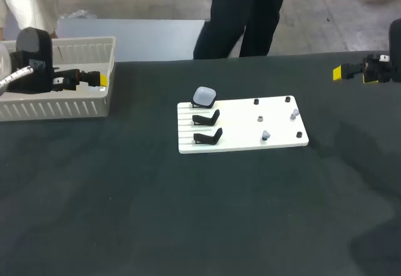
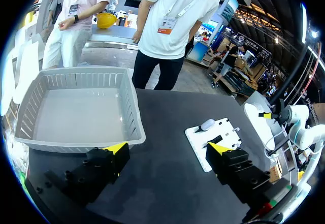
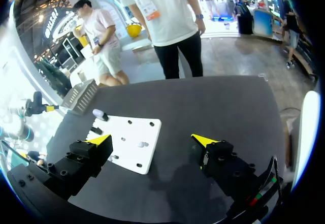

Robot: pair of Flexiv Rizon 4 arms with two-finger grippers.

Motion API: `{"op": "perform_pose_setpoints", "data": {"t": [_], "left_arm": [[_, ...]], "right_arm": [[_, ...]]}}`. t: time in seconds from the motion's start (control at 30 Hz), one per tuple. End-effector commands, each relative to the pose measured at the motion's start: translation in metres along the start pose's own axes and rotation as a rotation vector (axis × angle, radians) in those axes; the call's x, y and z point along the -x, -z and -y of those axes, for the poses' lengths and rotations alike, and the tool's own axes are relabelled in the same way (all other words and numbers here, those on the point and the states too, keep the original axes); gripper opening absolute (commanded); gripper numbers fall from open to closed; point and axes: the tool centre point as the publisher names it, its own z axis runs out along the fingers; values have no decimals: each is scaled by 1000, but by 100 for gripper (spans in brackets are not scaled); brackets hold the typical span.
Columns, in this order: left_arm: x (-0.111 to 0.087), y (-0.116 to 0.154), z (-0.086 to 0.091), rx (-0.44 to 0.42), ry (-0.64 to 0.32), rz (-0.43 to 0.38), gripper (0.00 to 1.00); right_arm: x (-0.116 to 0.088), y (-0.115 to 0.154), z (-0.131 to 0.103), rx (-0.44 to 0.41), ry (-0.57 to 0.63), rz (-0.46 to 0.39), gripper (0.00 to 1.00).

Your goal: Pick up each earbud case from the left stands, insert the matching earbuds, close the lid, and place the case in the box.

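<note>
A white board [image 1: 276, 139] lies mid-table with three black stands along its left side. The far stand holds a pale grey earbud case [image 1: 204, 95]; the two nearer stands [image 1: 207, 118] [image 1: 208, 138] are bare. Small pale earbuds [image 1: 294, 113] [image 1: 265, 136] stand among black pegs on the board's right part. My left gripper [image 1: 100, 79] hovers open at the right end of the white slatted box [image 1: 62, 106]. My right gripper [image 1: 339, 73] hangs open and holding nothing above the far right of the table. The left wrist view shows its open gripper [image 2: 167, 150], with the box [image 2: 133, 107], board [image 2: 195, 138] and case [image 2: 207, 125] ahead.
In the right wrist view the open gripper [image 3: 152, 141] hangs over dark tabletop, with the board [image 3: 129, 142], case [image 3: 99, 114] and box [image 3: 81, 96] ahead of it. Dark table surface stretches in front of the board.
</note>
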Motion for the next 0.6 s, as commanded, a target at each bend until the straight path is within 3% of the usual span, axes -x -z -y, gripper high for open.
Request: {"op": "perform_pose_setpoints", "data": {"t": [0.03, 0.4, 0.47, 0.53, 0.57, 0.6], "left_arm": [[2, 0, 2, 11, 2, -10, 100], [2, 0, 2, 11, 2, -10, 100], [9, -3, 5, -167, -192, 94, 100], [14, -6, 9, -219, -389, 190, 100], [15, -7, 10, -307, -457, 248, 100], [16, -7, 9, -306, -524, 299, 100]], "right_arm": [[0, 0, 1, 1, 1, 1, 100], [0, 0, 1, 1, 1, 1, 100], [0, 0, 1, 1, 1, 1, 100], [0, 0, 1, 1, 1, 1, 100], [0, 0, 1, 1, 1, 1, 100], [0, 0, 1, 1, 1, 1, 100]]}}
